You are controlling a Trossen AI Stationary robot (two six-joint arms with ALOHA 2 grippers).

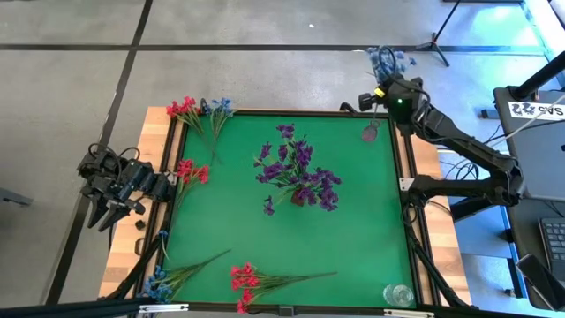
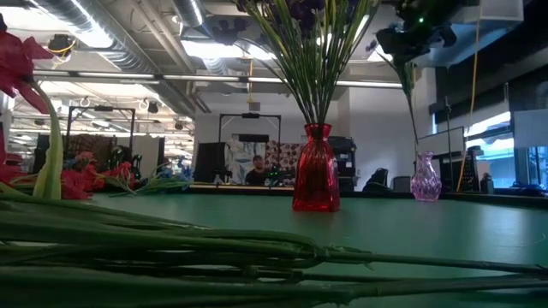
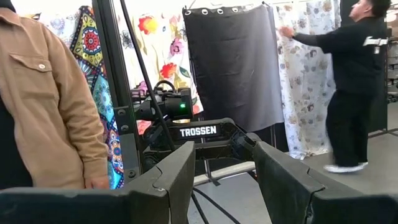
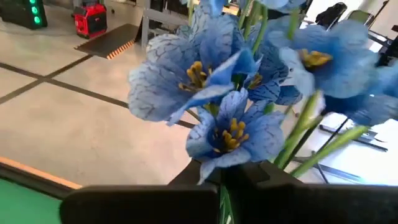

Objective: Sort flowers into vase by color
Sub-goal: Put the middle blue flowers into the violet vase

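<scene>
Right gripper [image 1: 386, 91]: pinches a blue flower sprig [image 4: 230, 93] above the table's [image 1: 353, 256] far right corner, over a small purple vase [image 1: 371, 132].
Left gripper [image 1: 104, 215]: spread, empty, off the left edge.
Purple flowers [image 1: 298, 172]: in the red vase [image 2: 316, 180], centre.
Red and blue sprigs [image 1: 199, 110]: far left and near edge.

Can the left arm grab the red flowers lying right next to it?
Probably yes. The left gripper hangs off the table's left side with its jaws open and empty, and the red flowers lie just beside that arm on the green mat with nothing between them.
</scene>
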